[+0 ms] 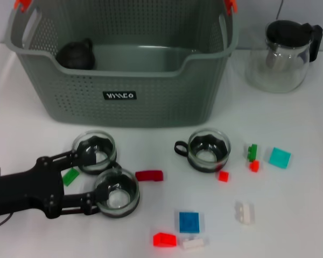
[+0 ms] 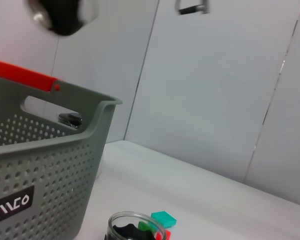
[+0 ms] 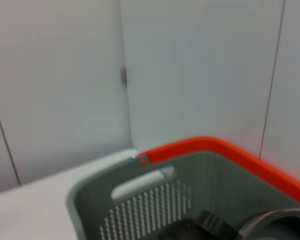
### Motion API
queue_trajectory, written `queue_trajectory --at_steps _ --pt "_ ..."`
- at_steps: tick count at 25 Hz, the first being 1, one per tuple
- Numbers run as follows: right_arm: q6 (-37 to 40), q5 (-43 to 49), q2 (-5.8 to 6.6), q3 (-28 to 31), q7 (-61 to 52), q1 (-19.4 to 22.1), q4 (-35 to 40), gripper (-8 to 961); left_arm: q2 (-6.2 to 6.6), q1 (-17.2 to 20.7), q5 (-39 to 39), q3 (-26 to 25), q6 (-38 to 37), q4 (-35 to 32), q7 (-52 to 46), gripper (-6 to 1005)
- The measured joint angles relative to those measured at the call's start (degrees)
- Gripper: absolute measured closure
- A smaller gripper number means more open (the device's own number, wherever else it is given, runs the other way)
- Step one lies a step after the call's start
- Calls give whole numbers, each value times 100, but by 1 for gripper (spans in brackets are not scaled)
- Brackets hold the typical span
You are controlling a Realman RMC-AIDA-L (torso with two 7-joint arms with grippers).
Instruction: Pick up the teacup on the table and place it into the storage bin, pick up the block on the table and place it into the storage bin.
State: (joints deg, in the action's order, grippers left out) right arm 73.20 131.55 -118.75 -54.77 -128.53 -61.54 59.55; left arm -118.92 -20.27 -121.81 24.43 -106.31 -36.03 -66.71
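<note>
Left gripper (image 1: 97,177) sits low at 8 o'clock of the table (image 1: 301,177), arm coming in from the 9 o'clock edge. Fingers spread apart: one finger (image 1: 64,157) reaches over the nearest-left teacup (image 1: 94,151), the other finger (image 1: 83,207) hovers above the second teacup (image 1: 116,192). Neither cup looks clamped. A green block (image 1: 70,176) lies between the fingers, just beside the arm. Right gripper isn't visible in the head view; its wrist camera looks down over the bin's orange-clipped rim, fingers out of sight, so cannot tell.

Storage bin (image 1: 124,102) stands at 12 o'clock, label facing the robot, a dark round teapot (image 1: 76,54) inside its far-left corner. Third teacup (image 1: 207,150) stands near centre, handle pointing to 9 o'clock, well apart from the gripper.

Red block (image 1: 149,175) lies just at 3 o'clock of the second teacup. More blocks are scattered from 3 to 6 o'clock: small red (image 1: 223,176), green-and-red pair (image 1: 252,156), teal (image 1: 279,157), white (image 1: 244,212), blue (image 1: 189,221), red (image 1: 164,239) beside a white one (image 1: 193,243).

Glass pot (image 1: 285,54) with black lid stands at 2 o'clock, beside the bin.
</note>
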Motion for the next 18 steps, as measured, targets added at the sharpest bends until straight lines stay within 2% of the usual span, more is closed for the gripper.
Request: queue_trajectory --at_steps 3,6,13,18 --pt "-609 144 92 -17 235 -537 -1140 896 -21 -1 0 0 16 0 0 126" --pt "-1245 150 119 -61 356 -836 -1904 896 -33 -3 0 0 27 0 0 126" --pt "-2742 124 -85 -122 821 -1144 -3108 896 -35 -41 -4 0 120 56 0 126" --pt "-3517 -31 -153 -165 1072 -1165 -3646 895 -35 -71 -55 22 314 168 0 126"
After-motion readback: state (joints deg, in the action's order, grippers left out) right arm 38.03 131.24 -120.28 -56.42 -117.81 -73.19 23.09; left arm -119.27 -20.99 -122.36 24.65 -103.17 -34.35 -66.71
